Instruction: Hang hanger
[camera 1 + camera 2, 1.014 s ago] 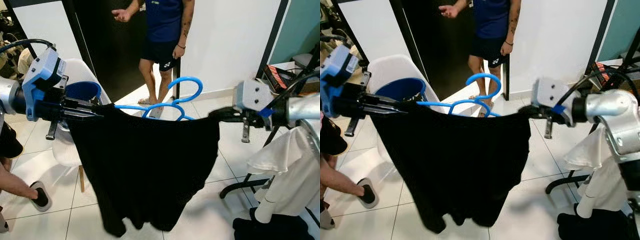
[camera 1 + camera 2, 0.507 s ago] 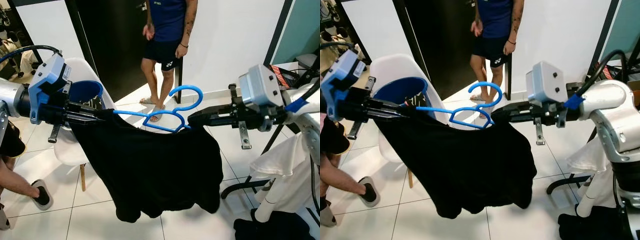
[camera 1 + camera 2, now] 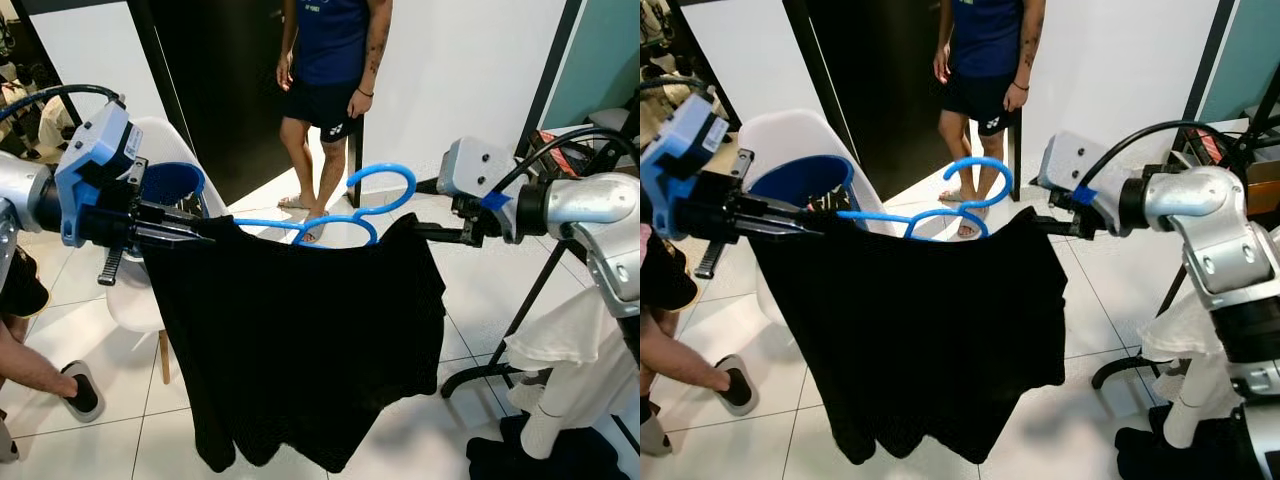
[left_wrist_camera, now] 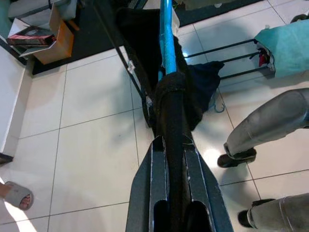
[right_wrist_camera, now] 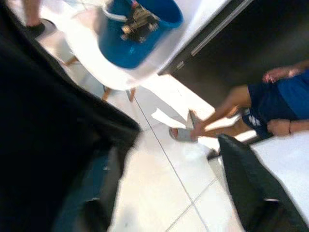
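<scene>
A black shirt [image 3: 295, 345] hangs in the air between the two arms, on a blue hanger [image 3: 335, 215]. The left gripper [image 3: 195, 232] is closed tight on one end of the hanger and shirt. The right gripper [image 3: 425, 232] is at the other shoulder of the shirt with its fingers apart. Behind the shirt, a blue bucket [image 3: 165, 183] sits on a white chair [image 3: 135, 300]. Farther back, a person [image 3: 330, 90] stands by a dark doorway [image 3: 225, 90]

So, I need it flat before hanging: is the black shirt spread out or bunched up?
Spread out. The black shirt hangs as a wide sheet on the blue hanger, stretched between the left tool and the right tool.
</scene>
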Motion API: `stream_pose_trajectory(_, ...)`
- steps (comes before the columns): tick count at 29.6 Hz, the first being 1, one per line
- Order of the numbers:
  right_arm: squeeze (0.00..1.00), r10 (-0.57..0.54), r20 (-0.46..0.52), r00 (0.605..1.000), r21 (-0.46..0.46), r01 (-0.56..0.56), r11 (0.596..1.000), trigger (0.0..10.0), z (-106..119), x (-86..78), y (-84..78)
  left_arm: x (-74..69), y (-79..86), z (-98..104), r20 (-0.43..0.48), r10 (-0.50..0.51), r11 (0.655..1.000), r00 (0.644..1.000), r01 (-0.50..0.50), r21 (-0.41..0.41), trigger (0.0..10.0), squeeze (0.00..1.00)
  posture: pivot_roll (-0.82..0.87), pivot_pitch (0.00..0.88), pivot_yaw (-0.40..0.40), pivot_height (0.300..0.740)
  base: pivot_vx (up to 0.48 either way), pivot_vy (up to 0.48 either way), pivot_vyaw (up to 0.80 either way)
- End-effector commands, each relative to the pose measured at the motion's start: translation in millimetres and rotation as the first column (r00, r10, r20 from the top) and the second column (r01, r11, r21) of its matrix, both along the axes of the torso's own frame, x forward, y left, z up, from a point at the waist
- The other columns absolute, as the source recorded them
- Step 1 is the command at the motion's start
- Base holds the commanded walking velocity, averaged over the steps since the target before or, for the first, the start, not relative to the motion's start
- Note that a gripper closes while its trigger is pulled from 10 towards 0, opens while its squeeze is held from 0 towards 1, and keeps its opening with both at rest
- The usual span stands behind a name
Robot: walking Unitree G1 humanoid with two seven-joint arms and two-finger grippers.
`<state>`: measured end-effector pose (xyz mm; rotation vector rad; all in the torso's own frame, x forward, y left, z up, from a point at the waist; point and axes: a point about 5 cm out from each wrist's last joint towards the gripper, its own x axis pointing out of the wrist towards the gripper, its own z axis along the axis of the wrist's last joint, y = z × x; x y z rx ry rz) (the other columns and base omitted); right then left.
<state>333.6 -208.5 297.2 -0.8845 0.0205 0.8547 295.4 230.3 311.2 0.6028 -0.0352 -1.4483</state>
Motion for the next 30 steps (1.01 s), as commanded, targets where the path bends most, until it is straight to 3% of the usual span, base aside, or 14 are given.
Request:
stream_pose_trajectory(1, 1.0, -0.018, 0.027, 0.999, -0.005, 0.019, 1.0, 10.0, 7.3, 1.0, -3.9, -5.4, 4.1, 2.2, -0.009, -0.008, 0.999, 1.0, 0.008, 0.032, 10.0, 0.0, -0.08, 0.0, 0.063, 0.74, 0.0, 0.0, 0.0)
stream_pose_trajectory(7, 1.0, 0.085, -0.163, 0.983, 0.001, -0.086, 0.996, 10.0, -6.4, -14.3, -15.5, -5.7, 1.8, 0.2, -0.016, -0.02, 0.999, 1.0, 0.021, 0.029, 10.0, 0.0, -0.08, 0.0, 0.064, 0.74, 0.0, 0.0, 0.0)
stream_pose_trajectory(8, 1.0, 0.166, -0.259, 0.951, 0.051, -0.159, 0.986, 10.0, -11.6, -24.7, -15.7, -5.8, 1.0, -0.4, -0.019, -0.023, 0.999, 1.0, 0.024, 0.029, 10.0, 0.0, -0.08, 0.0, 0.063, 0.74, 0.0, 0.0, 0.0)
stream_pose_trajectory(10, 1.0, 0.359, -0.421, 0.833, 0.185, -0.309, 0.933, 10.0, -18.7, -49.4, -13.8, -6.5, -0.2, -1.8, -0.025, -0.029, 0.999, 0.999, 0.03, 0.03, 10.0, 0.0, -0.08, 0.0, 0.063, 0.74, 0.0, 0.0, 0.0)
stream_pose_trajectory(11, 1.0, 0.359, -0.421, 0.833, 0.185, -0.309, 0.933, 10.0, -18.7, -49.4, -13.8, -6.5, -0.2, -1.8, -0.025, -0.029, 0.999, 0.999, 0.03, 0.03, 10.0, 0.0, -0.08, 0.0, 0.063, 0.74, 0.0, 0.0, 0.0)
stream_pose_trajectory(15, 1.0, 0.521, -0.453, 0.724, 0.392, -0.363, 0.845, 10.0, -14.6, -61.2, -9.8, -8.7, -2.1, -3.7, -0.035, -0.043, 0.999, 0.998, 0.044, 0.029, 10.0, 0.0, -0.09, 0.0, 0.063, 0.74, 0.0, 0.0, 0.0)
stream_pose_trajectory(17, 1.0, 0.542, -0.444, 0.714, 0.44, -0.354, 0.826, 10.0, -13.2, -60.6, -10.5, -9.0, -2.6, -4.1, -0.037, -0.046, 0.998, 0.998, 0.047, 0.028, 10.0, 0.0, -0.09, 0.0, 0.063, 0.74, 0.0, 0.0, 0.0)
stream_pose_trajectory(21, 1.0, 0.541, -0.379, 0.751, 0.556, -0.284, 0.782, 10.0, -7.7, -49.6, -19.6, -9.5, -4.0, -5.3, -0.045, -0.055, 0.998, 0.997, 0.057, 0.028, 10.0, 0.0, -0.09, 0.0, 0.064, 0.74, 0.0, 0.0, 0.0)
stream_pose_trajectory(23, 0.69, 0.546, -0.355, 0.759, 0.606, -0.259, 0.753, 10.0, -4.1, -49.1, -26.0, -10.2, -4.0, -5.6, -0.048, -0.057, 0.998, 0.997, 0.059, 0.029, 10.0, 0.0, -0.08, 0.0, 0.063, 0.74, 0.0, 0.0, 0.0)
stream_pose_trajectory(24, 0.69, 0.554, -0.351, 0.755, 0.62, -0.256, 0.742, 10.0, -3.0, -50.6, -27.9, -10.4, -3.9, -5.6, -0.049, -0.057, 0.998, 0.997, 0.059, 0.03, 10.0, 0.0, -0.08, 0.0, 0.063, 0.74, 0.0, 0.0, 0.0)
stream_pose_trajectory(25, 0.41, 0.56, -0.353, 0.75, 0.628, -0.254, 0.736, 10.0, -2.9, -52.5, -29.1, -10.5, -3.7, -5.7, -0.049, -0.056, 0.998, 0.997, 0.058, 0.03, 10.0, 0.0, -0.08, 0.0, 0.063, 0.74, 0.0, 0.0, 0.0)
stream_pose_trajectory(27, 0.41, 0.564, -0.356, 0.745, 0.628, -0.256, 0.735, 10.0, -3.2, -54.5, -29.3, -10.4, -3.3, -5.5, -0.047, -0.054, 0.998, 0.997, 0.056, 0.03, 10.0, 0.0, -0.08, 0.0, 0.062, 0.74, 0.0, 0.0, 0.0)
stream_pose_trajectory(28, 0.0, 0.577, -0.361, 0.733, 0.635, -0.261, 0.727, 10.0, -3.4, -57.9, -28.5, -10.4, -2.9, -5.1, -0.044, -0.052, 0.998, 0.998, 0.054, 0.028, 10.0, 0.0, -0.09, 0.0, 0.062, 0.74, 0.0, 0.0, 0.0)
stream_pose_trajectory(30, 0.0, 0.599, -0.358, 0.717, 0.646, -0.273, 0.713, 10.0, -2.2, -61.8, -26.8, -9.6, -2.4, -4.3, -0.035, -0.048, 0.999, 0.998, 0.049, 0.023, 10.0, 0.0, -0.09, 0.0, 0.06, 0.74, 0.0, 0.0, 0.0)
